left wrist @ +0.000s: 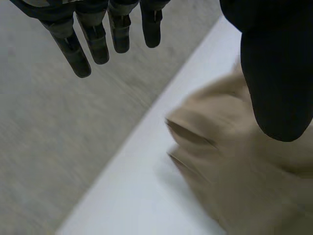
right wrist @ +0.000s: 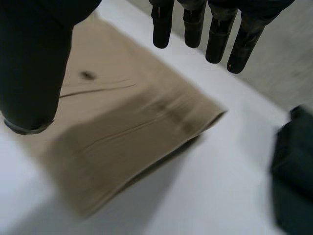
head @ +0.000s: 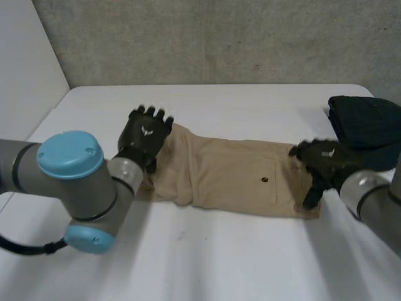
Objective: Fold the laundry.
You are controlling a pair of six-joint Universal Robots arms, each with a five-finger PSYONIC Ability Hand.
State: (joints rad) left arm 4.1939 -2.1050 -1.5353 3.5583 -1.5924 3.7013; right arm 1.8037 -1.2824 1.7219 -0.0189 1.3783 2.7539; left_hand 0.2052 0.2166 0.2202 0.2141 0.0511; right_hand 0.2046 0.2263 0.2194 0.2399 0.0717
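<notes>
Tan trousers (head: pixel 225 172) lie flat across the middle of the table (head: pixel 207 257), soft and limp (they'd sag if lifted by one point). The left hand (head: pixel 145 135) hovers with straight fingers, holding nothing, over their left end, the right hand (head: pixel 326 160) likewise over the right end; I'd pinch the end corners.

No lettering, numbers or brand names can be read. Two markings noted, both in the head view. A small white emblem (head: pixel 147 131) stands on the back of the left hand (head: pixel 141 144), winged or V-like in outline. A second emblem (head: pixel 329 152), also white and of like form, stands on the back of the right hand (head: pixel 321 164). It is fainter and its outline is less certain. Neither mark carries characters that can be made out.
</notes>
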